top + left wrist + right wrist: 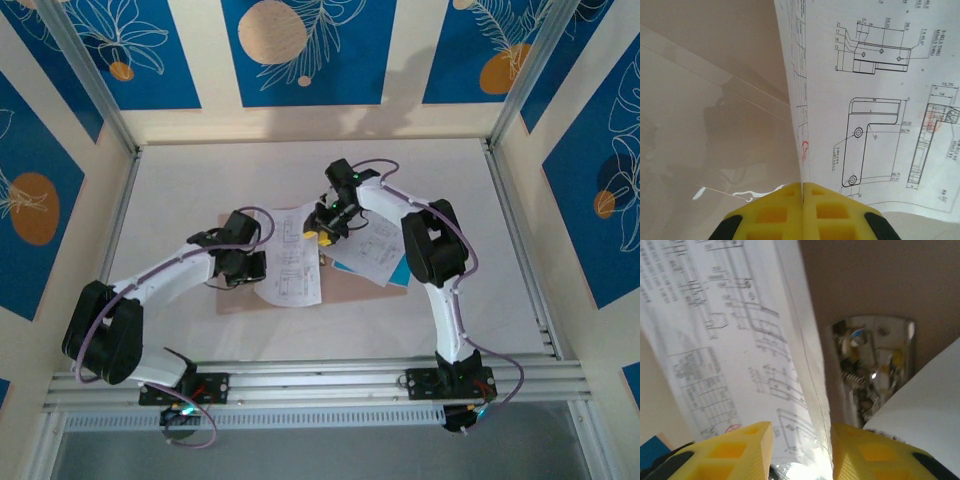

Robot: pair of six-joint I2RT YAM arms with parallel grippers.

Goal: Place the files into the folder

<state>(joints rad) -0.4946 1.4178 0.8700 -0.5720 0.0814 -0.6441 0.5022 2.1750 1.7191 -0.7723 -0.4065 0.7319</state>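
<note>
Files point(290, 265), white printed sheets, lie fanned on the folder point(240, 302) mid-table, a cyan sheet point(400, 272) poking out at their right edge under the right arm. Most of the folder is covered; its near strip and left end show. The left gripper point(803, 192) has its yellow pads pressed together on the edge of one drawing sheet, which rises from the seam. The right gripper point(802, 450) stands with pads apart, a blurred sheet passing between them. Beyond it sits a shiny metal patch point(872, 370), too blurred to identify.
</note>
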